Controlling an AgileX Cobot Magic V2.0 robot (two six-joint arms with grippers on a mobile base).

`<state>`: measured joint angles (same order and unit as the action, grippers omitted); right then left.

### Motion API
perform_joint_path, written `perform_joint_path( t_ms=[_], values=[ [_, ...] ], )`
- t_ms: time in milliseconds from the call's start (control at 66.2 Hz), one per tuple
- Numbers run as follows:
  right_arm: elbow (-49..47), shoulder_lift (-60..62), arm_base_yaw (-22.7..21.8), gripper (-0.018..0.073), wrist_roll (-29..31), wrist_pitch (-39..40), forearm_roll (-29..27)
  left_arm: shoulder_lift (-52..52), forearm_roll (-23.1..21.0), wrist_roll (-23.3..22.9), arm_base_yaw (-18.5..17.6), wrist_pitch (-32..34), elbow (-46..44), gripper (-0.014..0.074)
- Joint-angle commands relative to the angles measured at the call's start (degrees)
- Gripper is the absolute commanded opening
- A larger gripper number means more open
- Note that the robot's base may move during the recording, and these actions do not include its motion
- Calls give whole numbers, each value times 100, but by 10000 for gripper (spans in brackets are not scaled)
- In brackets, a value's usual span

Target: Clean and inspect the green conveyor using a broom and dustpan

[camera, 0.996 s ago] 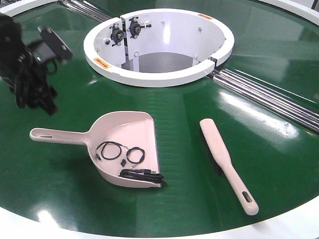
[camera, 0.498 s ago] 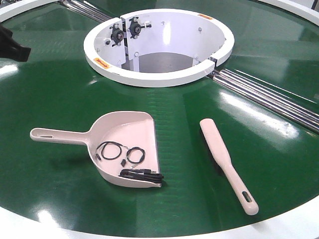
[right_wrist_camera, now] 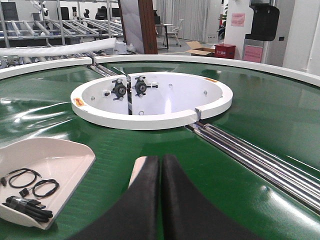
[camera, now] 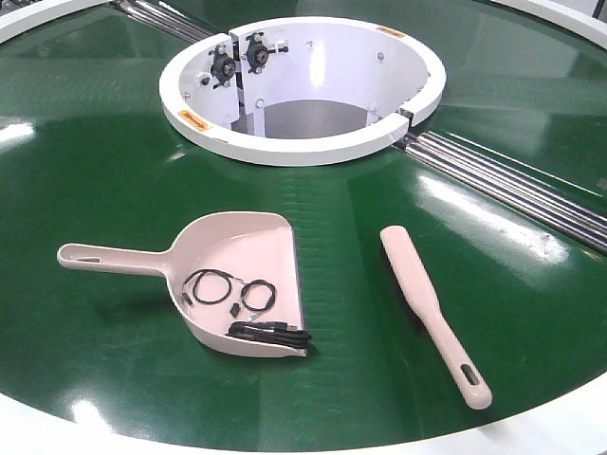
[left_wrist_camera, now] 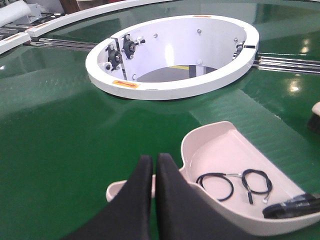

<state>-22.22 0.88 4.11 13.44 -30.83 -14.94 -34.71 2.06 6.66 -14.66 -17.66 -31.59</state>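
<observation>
Since one second ago the dark arm at the left of the front view has gone out of that picture, and nothing else has changed place; the dustpan [camera: 242,280] lies on the green conveyor [camera: 114,171] with its handle to the left, and the broom [camera: 432,313] lies apart from it on the right, its slotted handle end toward the near rim; inside the dustpan rest a few thin black cables [camera: 228,294] and a thicker black bundle [camera: 270,332] near the mouth. From its wrist view the left gripper [left_wrist_camera: 154,165] hangs with its two fingers together, holding nothing, short of the dustpan on the near side; the right gripper [right_wrist_camera: 161,167] is also closed and empty, short of the broom on the near side. I judge that no tool is grasped yet; with fingers together neither can take a handle, so they must open first, and a descent without this could push the dustpan and spill the cables onto the belt. Only the front view shows both tools whole, but no gripper; the wrist views show the grippers, and the right one also shows the hall with racks behind the white hub [right_wrist_camera: 150,102].
</observation>
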Motion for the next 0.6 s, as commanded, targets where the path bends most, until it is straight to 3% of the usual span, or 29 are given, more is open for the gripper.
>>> perform_joint_path(
  t_ms=[0,513,589],
  values=[
    [-131,-142,-38,-4,13,396,-34,236,-45,-50,2,330,79,-6],
    [-131,-142,-38,-4,13,396,-34,297,-51,-56,2,-10,240,-6],
    [-131,-142,-38,-4,13,396,-34,323,-50,-96,140,-10,240,-6]
  ],
)
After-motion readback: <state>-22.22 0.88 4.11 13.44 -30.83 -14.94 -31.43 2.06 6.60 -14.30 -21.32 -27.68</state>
